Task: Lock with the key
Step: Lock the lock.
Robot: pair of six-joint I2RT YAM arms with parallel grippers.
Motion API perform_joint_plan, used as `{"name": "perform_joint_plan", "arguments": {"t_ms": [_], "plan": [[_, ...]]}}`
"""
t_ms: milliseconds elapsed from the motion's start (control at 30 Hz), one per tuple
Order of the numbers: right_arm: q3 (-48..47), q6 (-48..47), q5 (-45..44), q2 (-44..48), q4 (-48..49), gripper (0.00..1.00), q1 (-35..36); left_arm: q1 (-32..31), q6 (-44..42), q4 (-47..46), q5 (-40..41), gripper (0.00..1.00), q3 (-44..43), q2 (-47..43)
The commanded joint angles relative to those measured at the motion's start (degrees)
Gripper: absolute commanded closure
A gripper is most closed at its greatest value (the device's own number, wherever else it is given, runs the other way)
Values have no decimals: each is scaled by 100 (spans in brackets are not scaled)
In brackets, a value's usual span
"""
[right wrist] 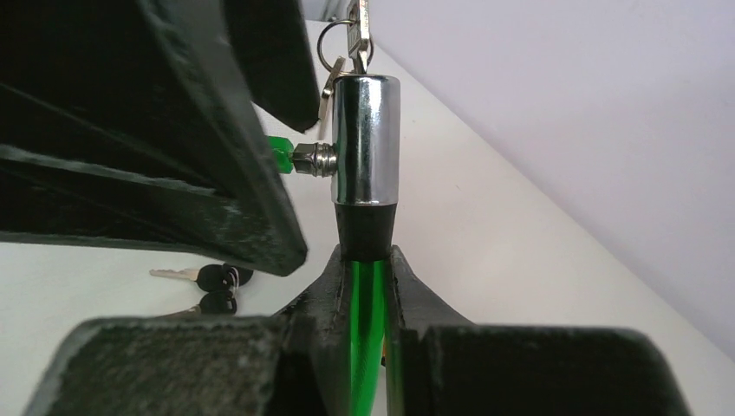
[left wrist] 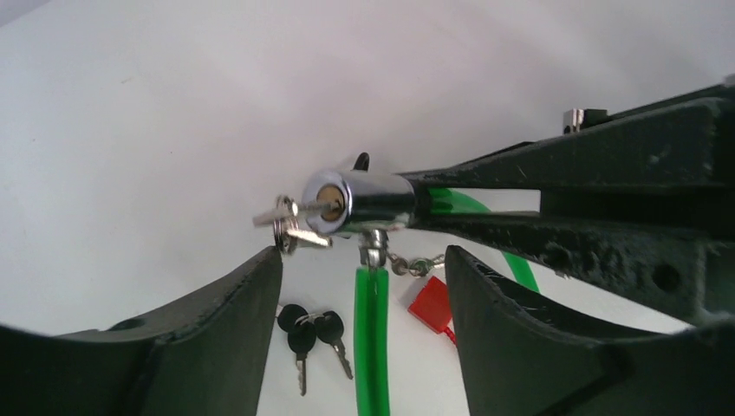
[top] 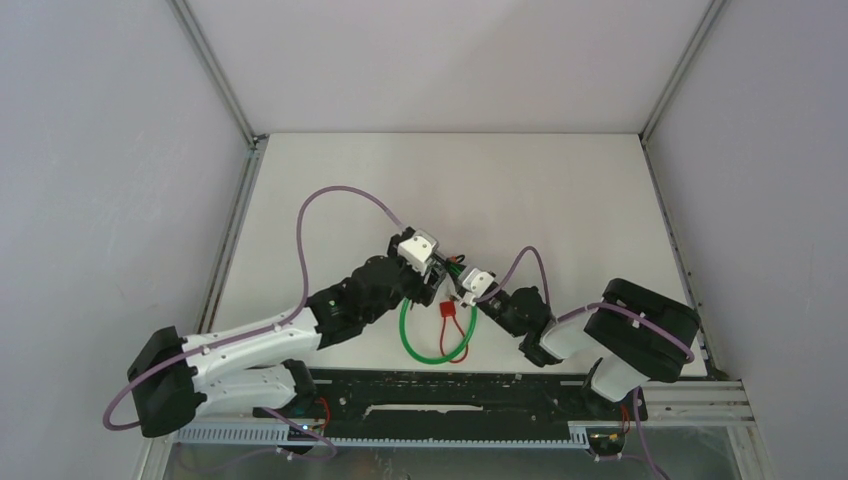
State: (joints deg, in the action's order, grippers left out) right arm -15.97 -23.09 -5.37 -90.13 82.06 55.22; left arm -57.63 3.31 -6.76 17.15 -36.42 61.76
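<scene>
A chrome lock cylinder point(left wrist: 360, 201) on a green cable point(left wrist: 371, 338) hangs above the table. A silver key point(left wrist: 290, 212) with its ring sticks in the keyhole. My right gripper point(right wrist: 368, 260) is shut on the green cable point(right wrist: 364, 321) just below the chrome cylinder point(right wrist: 367, 139), holding it up. My left gripper point(left wrist: 364, 256) is open just under the cylinder, with its left fingertip point(left wrist: 269, 260) right next to the key ring; the green cable runs between the jaws. In the top view both grippers, left point(top: 440, 270) and right point(top: 462, 285), meet at the table's middle.
Spare black-headed keys point(left wrist: 308, 334) lie on the table below the lock, and also show in the right wrist view point(right wrist: 212, 290). A red tag point(left wrist: 431, 303) lies on the table below the lock. The green cable loop point(top: 410, 345) and a red loop point(top: 455, 340) lie near the front edge.
</scene>
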Motion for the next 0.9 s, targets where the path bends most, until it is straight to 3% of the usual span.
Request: {"name": "perform_joint_plan", "arguments": {"t_ms": [0, 333, 400, 533, 667, 867], "plan": [[-147, 3, -505, -83, 302, 100, -18, -21, 178, 263, -185, 26, -302, -441], [-161, -240, -714, -115, 302, 100, 42, -21, 265, 1712, -166, 24, -146, -1705], [-153, -361, -620, -145, 301, 100, 71, -21, -120, 2168, 44, 18, -258, -2039], [-138, -536, -285, -196, 322, 100, 135, -22, -1415, 2744, 272, 18, -520, -2734], [35, -850, 439, -172, 475, 100, 179, -21, -2988, 3080, -385, 16, -537, -3185], [217, -1539, 1267, -73, 487, 100, 334, -21, -4518, 3301, -1173, 14, -436, -3493]]}}
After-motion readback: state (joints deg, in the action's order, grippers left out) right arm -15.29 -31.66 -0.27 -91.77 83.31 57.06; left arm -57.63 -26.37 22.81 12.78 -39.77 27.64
